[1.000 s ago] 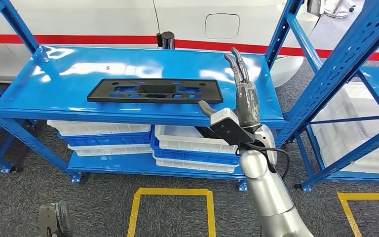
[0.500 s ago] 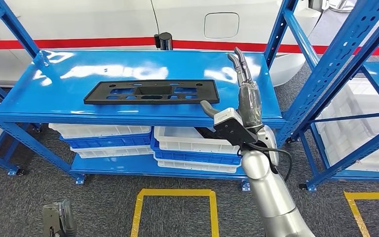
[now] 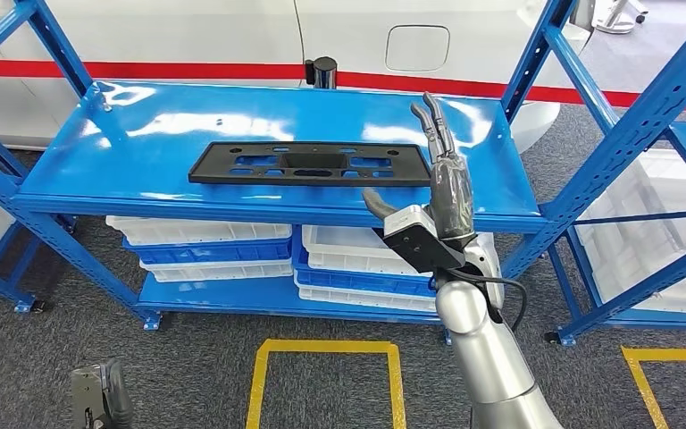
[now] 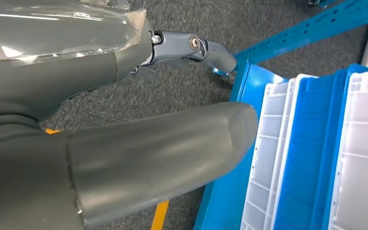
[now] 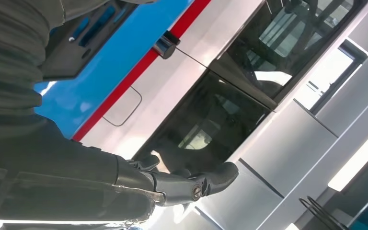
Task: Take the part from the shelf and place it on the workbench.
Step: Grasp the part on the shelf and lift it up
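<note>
The part [image 3: 308, 164] is a flat black plate with several cut-outs, lying on the top deck of the blue shelf [image 3: 143, 134]. My right hand [image 3: 442, 192] is raised just off the plate's right end, over the shelf's front edge, with fingers stretched upward, the thumb spread toward the plate and nothing held. In the right wrist view the right hand [image 5: 76, 182] holds nothing, and the part [image 5: 67, 52] lies beyond it. My left hand [image 3: 98, 398] hangs low near the floor. In the left wrist view the left hand [image 4: 124, 143] holds nothing, its fingers apart.
Stacked white and blue bins [image 3: 357, 264] fill the lower shelf. A white vehicle body with a red stripe [image 3: 188, 36] stands behind the shelf. Another blue rack [image 3: 643, 134] rises at the right. A yellow floor marking [image 3: 322, 349] lies in front.
The whole picture has shifted to the right, so the camera moved. My right hand now stands closer to the plate's right end.
</note>
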Motion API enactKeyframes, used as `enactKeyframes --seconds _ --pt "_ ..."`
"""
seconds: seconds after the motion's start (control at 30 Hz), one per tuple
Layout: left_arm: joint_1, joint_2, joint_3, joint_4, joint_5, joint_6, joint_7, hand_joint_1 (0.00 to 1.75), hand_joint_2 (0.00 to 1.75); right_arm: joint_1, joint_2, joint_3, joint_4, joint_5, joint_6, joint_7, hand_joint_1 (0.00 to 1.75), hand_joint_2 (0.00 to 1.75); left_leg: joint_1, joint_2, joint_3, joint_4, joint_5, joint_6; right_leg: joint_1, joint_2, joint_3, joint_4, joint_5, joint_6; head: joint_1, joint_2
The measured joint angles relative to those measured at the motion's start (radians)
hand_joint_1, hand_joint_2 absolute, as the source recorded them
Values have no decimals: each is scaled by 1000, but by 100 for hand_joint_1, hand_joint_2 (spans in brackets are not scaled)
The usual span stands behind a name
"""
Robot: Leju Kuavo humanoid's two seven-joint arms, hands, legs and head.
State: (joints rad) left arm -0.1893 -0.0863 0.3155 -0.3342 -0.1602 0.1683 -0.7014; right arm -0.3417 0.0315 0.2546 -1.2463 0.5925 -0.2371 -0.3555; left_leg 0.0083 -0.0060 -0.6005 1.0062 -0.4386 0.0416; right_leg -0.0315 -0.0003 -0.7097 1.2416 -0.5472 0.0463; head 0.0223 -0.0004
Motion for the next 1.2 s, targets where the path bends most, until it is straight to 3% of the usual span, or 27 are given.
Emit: enactKeyframes --seconds 0.03,0.07,0.13,0.2,0.23,0.33,0.37,0.43,0.53,0.6,0.63,0.73,0.8,0.9,0.97,1.03,1.1,1.13,1.2 --pt "0 -1 0 1 0 0 0 0 0 4 -1 0 0 0 0 1 0 175 -6 -1 0 0 0 4 5 0 -24 48 -12 -2 0 0" --pt "0 -1 0 1 0 0 0 0 0 6 -2 0 0 1 0 2 0 175 -11 -2 0 0 0 6 10 0 -30 59 -10 -2 0 0" --pt "0 -2 0 3 0 0 0 0 0 7 -4 0 -1 3 -1 4 0 175 -21 -5 3 1 0 9 21 0 16 -38 32 -2 0 0" --pt "-2 -3 0 4 0 0 0 0 0 7 -3 0 -4 5 -2 5 0 175 -30 -8 3 2 -2 8 33 1 87 -177 78 -14 0 0" --pt "-2 -4 0 4 0 0 0 0 0 7 -3 0 -6 7 -2 5 0 175 -33 -8 2 3 -2 7 37 0 108 -216 91 -22 -1 0" --pt "-3 -5 0 8 -1 1 0 0 0 8 -4 0 -8 13 -3 8 0 175 -35 -8 1 4 -3 4 39 -1 118 -235 100 -32 -1 0" --pt "-3 -4 0 9 -1 1 0 0 0 8 -4 0 -9 14 -3 8 0 175 -35 -8 -1 5 -5 2 33 -1 120 -238 102 -35 -1 0" --pt "-4 -4 -1 10 -2 2 0 0 0 8 -3 0 -10 15 -3 9 0 175 -32 -7 -15 37 -29 -12 21 -1 125 -243 105 -42 -2 0" --pt "-5 -4 0 15 -4 3 0 0 0 10 -2 0 -12 17 -3 11 0 175 -12 -3 -94 208 -115 -42 13 -2 127 -245 106 -47 -4 0" --pt "-4 -3 -1 19 -7 2 0 0 0 16 -2 0 -12 21 -5 13 0 175 4 1 -135 286 -132 -58 8 -2 127 -244 106 -46 -4 0" --pt "-5 -3 -1 21 -10 1 0 0 0 20 -2 0 -12 25 -6 14 0 175 13 3 -128 270 -112 -65 3 -2 128 -244 105 -44 -4 0" --pt "-12 -4 -2 26 -17 0 0 0 0 30 -2 0 -19 34 -13 19 0 175 29 6 -28 72 -23 -87 -7 -1 131 -240 99 -23 -5 0" --pt "-19 -6 -4 29 -18 -1 0 0 0 33 -2 0 -26 35 -15 20 0 175 25 3 3 12 -13 -78 -4 0 128 -240 101 -4 -6 0" --pt "-23 -7 -6 33 -18 -1 0 0 0 40 -4 0 -31 35 -17 20 0 175 14 0 3 7 -8 -42 -6 0 125 -248 106 19 -6 0" --pt "-26 -7 -8 34 -18 -1 0 0 0 42 -5 -1 -32 35 -18 20 0 175 10 1 4 0 -1 -19 -6 -1 96 -192 75 15 -5 0" --pt "-29 -7 -8 34 -18 -1 0 0 0 45 -8 -1 -33 35 -18 20 0 175 3 1 3 -2 0 -1 -2 -1 28 -53 17 -1 -3 0" --pt "-29 -8 -9 37 -18 -1 0 0 0 52 -10 -1 -33 35 -18 20 0 175 -7 0 2 -1 1 6 6 0 -26 57 -14 -7 -3 0" --pt "-29 -8 -9 39 -18 -2 0 0 0 54 -11 -1 -33 35 -18 20 0 175 -12 -1 2 -1 1 9 11 0 -29 61 -10 -6 -3 0" --pt "-29 -9 -9 40 -19 -2 0 0 0 54 -13 -1 -35 37 -18 22 0 175 -21 -4 3 -1 1 10 22 0 28 -53 37 -7 -3 0"
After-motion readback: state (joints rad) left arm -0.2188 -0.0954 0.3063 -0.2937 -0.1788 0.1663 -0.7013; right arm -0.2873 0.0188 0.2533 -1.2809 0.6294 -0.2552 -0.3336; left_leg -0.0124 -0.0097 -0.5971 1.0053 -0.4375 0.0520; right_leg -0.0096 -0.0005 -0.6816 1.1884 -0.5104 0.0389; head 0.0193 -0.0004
